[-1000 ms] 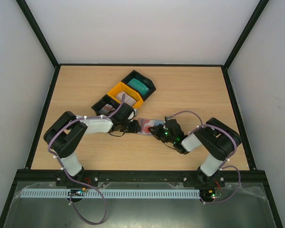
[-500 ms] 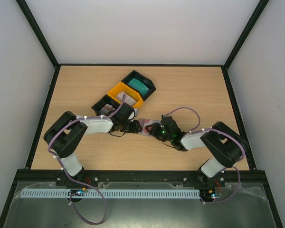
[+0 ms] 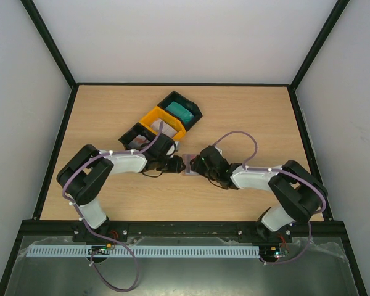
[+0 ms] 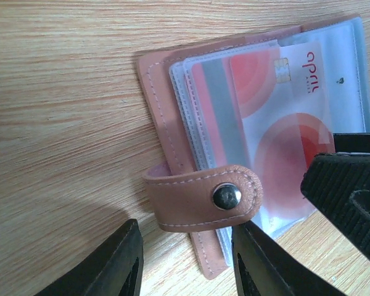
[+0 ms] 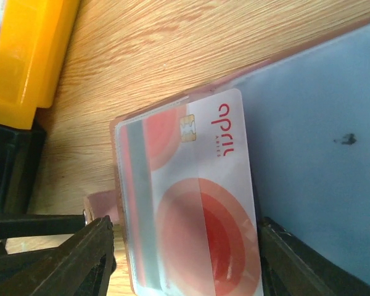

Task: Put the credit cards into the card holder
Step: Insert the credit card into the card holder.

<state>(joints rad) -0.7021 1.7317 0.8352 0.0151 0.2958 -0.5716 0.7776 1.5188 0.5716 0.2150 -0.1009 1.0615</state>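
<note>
The card holder (image 4: pixel 163 132) lies open on the wood, pinkish-brown, its snap tab (image 4: pixel 200 198) curled over the near edge. A red-and-white credit card (image 4: pixel 277 123) sits in its clear pocket. My left gripper (image 4: pixel 188 271) is open, and the tab lies just ahead of its fingertips. My right gripper (image 5: pixel 191 271) is open too, its fingers straddling the same card (image 5: pixel 197 203) from the opposite side. In the top view the two grippers (image 3: pixel 177 164) (image 3: pixel 196 165) nearly meet over the card holder (image 3: pixel 189 169). Teal credit cards (image 3: pixel 180 111) lie in a black tray.
Three small trays stand in a diagonal row behind the left gripper: a black tray (image 3: pixel 195 110), a yellow one (image 3: pixel 154 117) and another black one (image 3: pixel 131 132). The yellow tray (image 5: pixel 18 55) is close to the card holder's far corner. Black frame rails edge the table.
My right gripper turned almost in place over the card holder, and its jaws went from shut to wide open. The left jaws spread a little; the left arm stayed put.
</note>
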